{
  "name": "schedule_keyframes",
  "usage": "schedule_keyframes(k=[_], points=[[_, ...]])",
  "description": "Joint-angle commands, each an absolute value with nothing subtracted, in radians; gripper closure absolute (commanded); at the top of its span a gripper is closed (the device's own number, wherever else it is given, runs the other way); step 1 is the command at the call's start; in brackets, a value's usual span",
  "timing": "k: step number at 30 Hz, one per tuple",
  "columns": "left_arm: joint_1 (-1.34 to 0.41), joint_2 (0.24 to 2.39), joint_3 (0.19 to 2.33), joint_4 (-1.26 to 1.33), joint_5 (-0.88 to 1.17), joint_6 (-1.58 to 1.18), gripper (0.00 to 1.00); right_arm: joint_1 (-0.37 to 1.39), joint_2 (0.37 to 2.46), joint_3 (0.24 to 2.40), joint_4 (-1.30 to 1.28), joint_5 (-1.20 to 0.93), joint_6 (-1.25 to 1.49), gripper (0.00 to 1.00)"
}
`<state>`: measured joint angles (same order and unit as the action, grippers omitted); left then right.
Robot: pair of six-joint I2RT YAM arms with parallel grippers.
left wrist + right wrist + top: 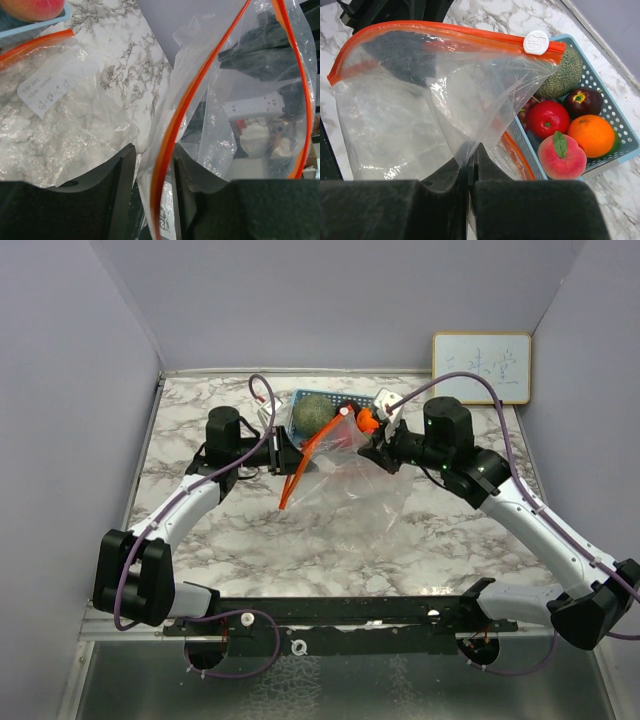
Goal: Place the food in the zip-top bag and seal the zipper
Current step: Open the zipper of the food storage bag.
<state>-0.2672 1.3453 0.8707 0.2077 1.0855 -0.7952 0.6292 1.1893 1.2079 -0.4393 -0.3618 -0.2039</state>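
Observation:
The clear zip-top bag (345, 475) with an orange zipper (308, 455) hangs between my two grippers, its mouth partly open. My left gripper (288, 452) is closing on the zipper edge (167, 150), which runs between its jaws (154, 152). My right gripper (375, 452) is shut on the bag's film (470, 150). The white slider (536, 42) sits at the zipper's far end. The food lies in the blue basket (620, 125): grey-green melon (565, 75), dark purple fruit (582, 100), red apple (549, 119), orange (591, 135), peach (561, 156), small red pieces (525, 112). The bag holds no food.
The basket (340, 402) stands at the back middle of the marble table, right behind the bag. More clear plastic with an orange strip and a white label (50, 90) lies on the table. A whiteboard (481, 367) leans on the back wall.

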Motion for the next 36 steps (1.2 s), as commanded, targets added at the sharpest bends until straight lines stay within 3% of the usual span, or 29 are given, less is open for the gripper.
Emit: schedule_keyframes(k=[1,2,3,4,6,11,14,16,25,36], points=[[-0.277,1.331,0.874,0.236,1.125,-0.771,0.86,0.634,1.214,1.248,-0.379,-0.333,-0.190,0.98],[-0.276,1.331,0.885,0.200,1.127,-0.751,0.99,0.635,1.217,1.247,-0.374,-0.297,-0.182,0.98],[-0.277,1.331,0.903,0.136,1.119,-0.709,1.00,0.635,1.220,1.247,-0.365,-0.242,-0.172,0.97],[-0.278,1.329,0.928,0.056,1.101,-0.653,1.00,0.635,1.223,1.250,-0.360,-0.176,-0.162,0.90],[-0.275,1.329,0.989,-0.118,1.023,-0.536,1.00,0.635,1.233,1.272,-0.365,-0.040,-0.150,0.69],[-0.262,1.352,1.159,-0.455,0.619,-0.381,1.00,0.635,1.279,1.408,-0.414,0.140,-0.142,0.42],[-0.266,1.350,1.280,-0.575,0.258,-0.394,1.00,0.635,1.320,1.516,-0.446,0.153,-0.097,0.37],[-0.275,1.339,1.330,-0.606,0.142,-0.410,1.00,0.635,1.364,1.595,-0.477,0.143,-0.031,0.37],[-0.383,1.285,1.395,-0.519,-0.045,-0.483,1.00,0.643,1.619,1.865,-0.568,-0.116,0.290,0.37],[-0.452,1.330,1.448,-0.561,-0.120,-0.491,1.00,0.704,1.778,1.976,-0.522,-0.203,0.354,0.31]])
